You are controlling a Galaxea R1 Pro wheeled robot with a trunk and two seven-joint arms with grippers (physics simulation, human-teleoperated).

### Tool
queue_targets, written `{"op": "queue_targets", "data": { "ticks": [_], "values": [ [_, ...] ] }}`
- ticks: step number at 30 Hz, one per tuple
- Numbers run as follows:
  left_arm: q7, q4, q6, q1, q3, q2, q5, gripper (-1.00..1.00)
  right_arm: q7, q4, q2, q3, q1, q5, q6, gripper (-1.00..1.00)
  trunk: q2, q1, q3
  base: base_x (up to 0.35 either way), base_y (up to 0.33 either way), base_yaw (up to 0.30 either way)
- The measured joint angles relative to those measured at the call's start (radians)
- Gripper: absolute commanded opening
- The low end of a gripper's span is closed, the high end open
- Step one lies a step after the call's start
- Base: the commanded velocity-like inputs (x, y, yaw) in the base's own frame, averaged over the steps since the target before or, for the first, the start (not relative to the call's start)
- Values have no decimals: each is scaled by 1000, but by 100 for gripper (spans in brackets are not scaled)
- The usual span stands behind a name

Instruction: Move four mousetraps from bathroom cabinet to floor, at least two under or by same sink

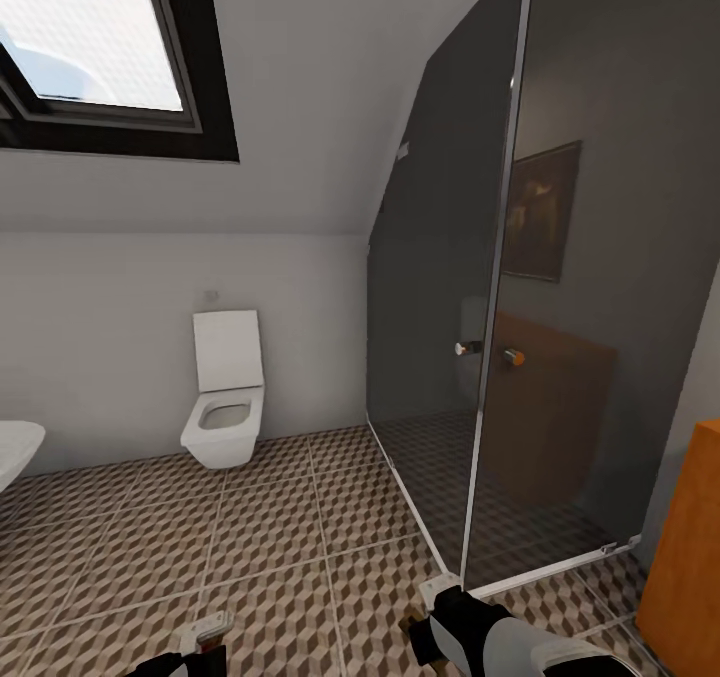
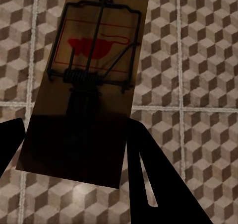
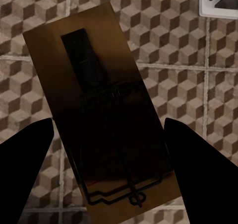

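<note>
Overhead, the head view shows both arms low over the tiled floor (image 1: 300,517), a toilet (image 1: 225,397) ahead and the cabinet (image 1: 685,547) at right. At the left wrist, the left gripper (image 2: 74,149) clamps a mousetrap (image 2: 84,85); at the right wrist, the right gripper (image 3: 106,149) clamps a second trap (image 3: 101,105). Seemingly mid-carry: next, find the sink and lower both onto tiles beside it.

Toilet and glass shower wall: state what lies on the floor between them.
Head view: only bare cube-patterned floor tiles lie between the toilet and the glass shower wall.
</note>
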Motion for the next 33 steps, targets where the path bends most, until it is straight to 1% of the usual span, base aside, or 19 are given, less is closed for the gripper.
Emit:
{"op": "queue_targets", "data": {
  "ticks": [8,17,23,33],
  "values": [
    [0,0,0,0,0,0,0,-100,8,0,0,0,0,0,-3,-100,0,0,0,0,0,0],
    [0,0,0,0,0,1,0,-100,3,1,0,0,0,0,1,-100,0,0,0,0,0,25],
    [0,0,0,0,0,1,0,-100,-1,2,0,0,0,0,1,-100,0,0,0,0,0,231],
    [0,0,0,-1,0,1,0,-100,-5,7,0,0,0,0,1,-100,0,0,0,0,0,293]
  ]
}}
